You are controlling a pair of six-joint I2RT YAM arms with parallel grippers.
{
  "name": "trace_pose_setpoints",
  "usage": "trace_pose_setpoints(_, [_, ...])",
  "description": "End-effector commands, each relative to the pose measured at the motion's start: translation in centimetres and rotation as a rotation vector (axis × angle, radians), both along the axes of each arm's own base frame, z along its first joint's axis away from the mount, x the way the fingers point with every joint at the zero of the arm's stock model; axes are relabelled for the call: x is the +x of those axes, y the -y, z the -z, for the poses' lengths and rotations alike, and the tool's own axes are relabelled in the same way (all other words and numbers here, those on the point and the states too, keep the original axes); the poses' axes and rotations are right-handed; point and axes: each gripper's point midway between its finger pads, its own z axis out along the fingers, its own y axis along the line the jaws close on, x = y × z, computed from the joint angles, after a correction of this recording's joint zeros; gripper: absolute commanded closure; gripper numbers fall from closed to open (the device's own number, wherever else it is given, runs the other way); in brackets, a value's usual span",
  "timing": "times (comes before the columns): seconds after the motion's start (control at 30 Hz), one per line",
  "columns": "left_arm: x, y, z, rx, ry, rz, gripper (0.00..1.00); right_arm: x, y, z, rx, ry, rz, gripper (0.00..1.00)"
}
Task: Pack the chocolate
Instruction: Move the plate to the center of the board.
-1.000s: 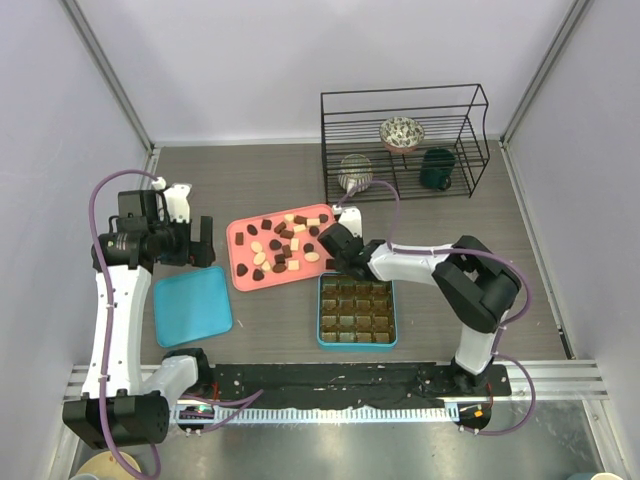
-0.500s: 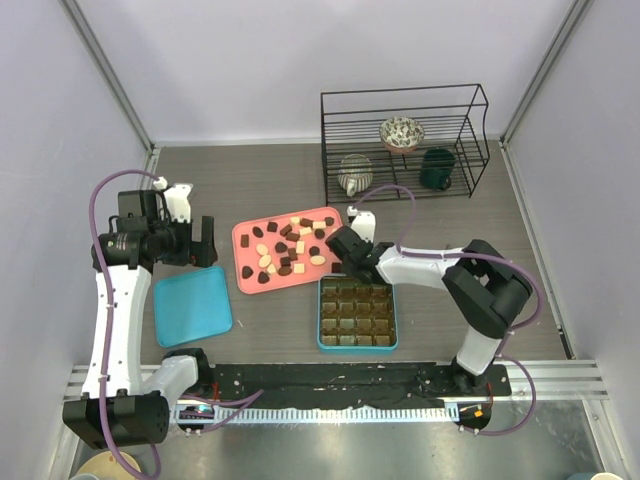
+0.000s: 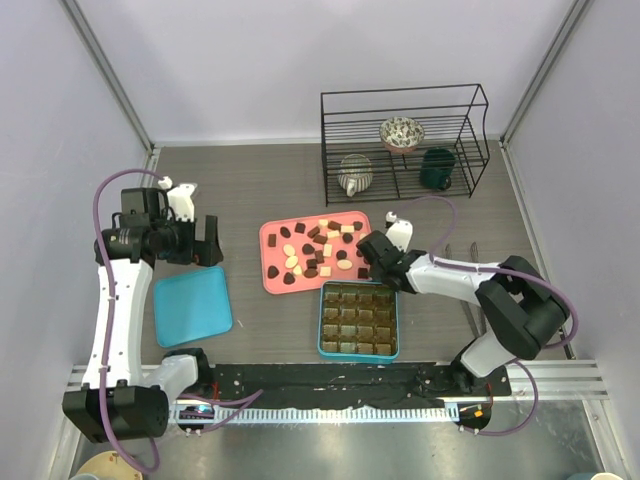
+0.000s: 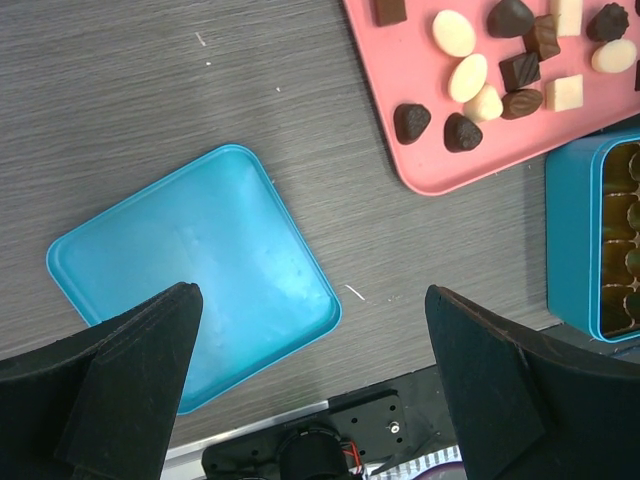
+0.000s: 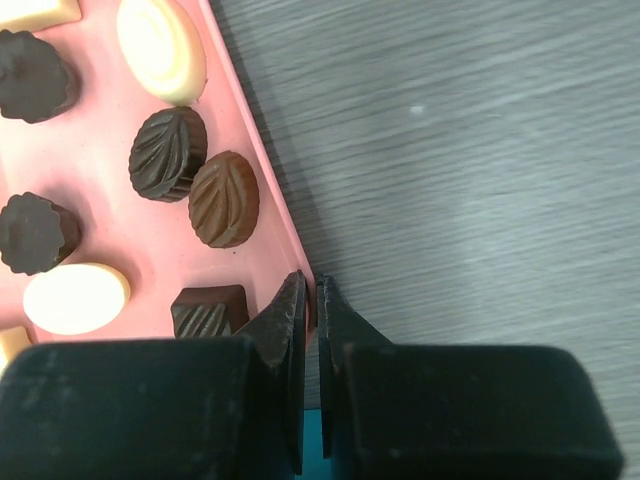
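No writing, label, brand or number is legible in any view. The teal lid beneath the left gripper is unmarked, as is the pink tray pinched by the right gripper.

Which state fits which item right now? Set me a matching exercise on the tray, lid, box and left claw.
Items:
1 pink tray
2 teal lid
3 teal box
4 left claw

States:
a open, holding nothing
b rim pinched in the right claw
c brown compartments inside
d flat on the table, left of the tray

Pairs: 1-b, 2-d, 3-c, 4-a
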Motion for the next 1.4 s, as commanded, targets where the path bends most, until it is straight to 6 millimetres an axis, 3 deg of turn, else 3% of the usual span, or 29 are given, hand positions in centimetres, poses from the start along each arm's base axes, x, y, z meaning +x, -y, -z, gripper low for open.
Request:
trace_pose_setpoints(0.0, [0.8,0.5,-1.0,-0.020,0.045,0.023,0.00,-4.5,6.7,2.8,-0.177,-0.167,0.089,0.93])
trace_pose_setpoints(0.13, [1.0,0.7,-0.9,-0.028,0.039,0.030,0.00,-5.6,8.3,2.9,-0.147,-0.175,0.145,0.95])
trace_pose_setpoints(0.5, [1.4,0.8,-0.3,-0.032,0.030,0.050,0.00,-7.3,9.2,2.8,-0.047,-0.166,0.249,0.93])
trace_pose_setpoints(0.63, [1.4,1.0,-0.2,-0.037,0.025,0.061,0.00,-6.6,9.3,1.9,-0.050,-0.150,0.255,0.67])
trace_pose_setpoints(0.73, [1.4,1.0,-0.3,-0.037,0.031,0.063,0.00,-5.0,9.5,0.2,-0.087,-0.124,0.226,0.54])
trace_pose_setpoints(0.87, [1.3,0.8,0.0,-0.028,0.026,0.062,0.00,-2.9,9.8,-3.0,-0.132,-0.086,0.181,0.49])
trace_pose_setpoints(0.9, [1.2,0.8,0.0,-0.027,0.028,0.063,0.00,-2.4,9.9,-4.6,-0.134,-0.062,0.170,0.49])
trace_pose_setpoints(1.03, [1.2,0.6,0.2,-0.014,0.030,0.063,0.00,-3.2,10.4,-6.8,-0.136,-0.046,0.155,0.56])
trace_pose_setpoints(1.13, [1.2,0.5,0.3,-0.005,0.035,0.071,0.00,-4.7,11.4,-7.1,-0.138,-0.046,0.157,0.57])
trace_pose_setpoints(1.23, [1.4,0.6,0.5,-0.009,0.026,0.070,0.00,-6.8,9.3,-6.4,-0.019,-0.120,0.108,0.69])
trace_pose_setpoints(1.37, [1.4,0.5,0.6,-0.008,0.029,0.071,0.00,-8.8,8.5,-5.7,-0.009,-0.169,0.087,0.76])
